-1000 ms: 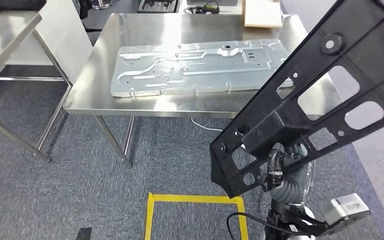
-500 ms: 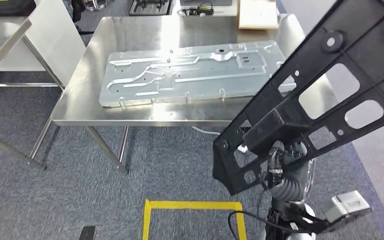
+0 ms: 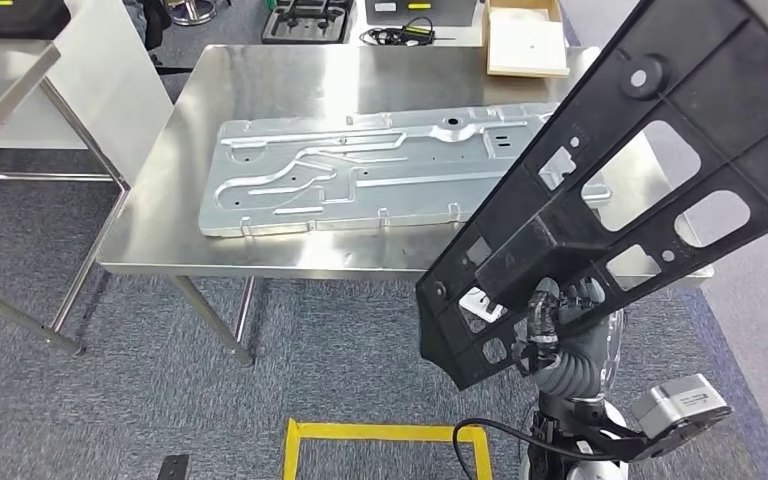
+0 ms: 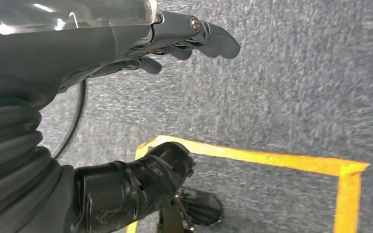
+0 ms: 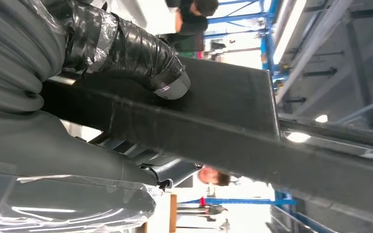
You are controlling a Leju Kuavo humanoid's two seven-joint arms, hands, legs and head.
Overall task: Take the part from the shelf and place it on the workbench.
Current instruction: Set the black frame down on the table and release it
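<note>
The right hand grasps the black frame tilted up high, likely to clear the near edge of the workbench; left hand hangs released

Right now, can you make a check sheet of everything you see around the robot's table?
Surface: steel workbench, bare at its near left.
Job's things: black frame held tilted above the bench's right end, not set down.
Clutter: large grey metal panel lying flat on the bench; flat box at the far edge.
Hands: right hand grips the frame; left hand hangs over the carpet, holding nothing, fingers apart.
Cables: black cable near the robot's base; another beyond the bench.
Surroundings: grey carpet, yellow floor tape, second steel table at left.
</note>
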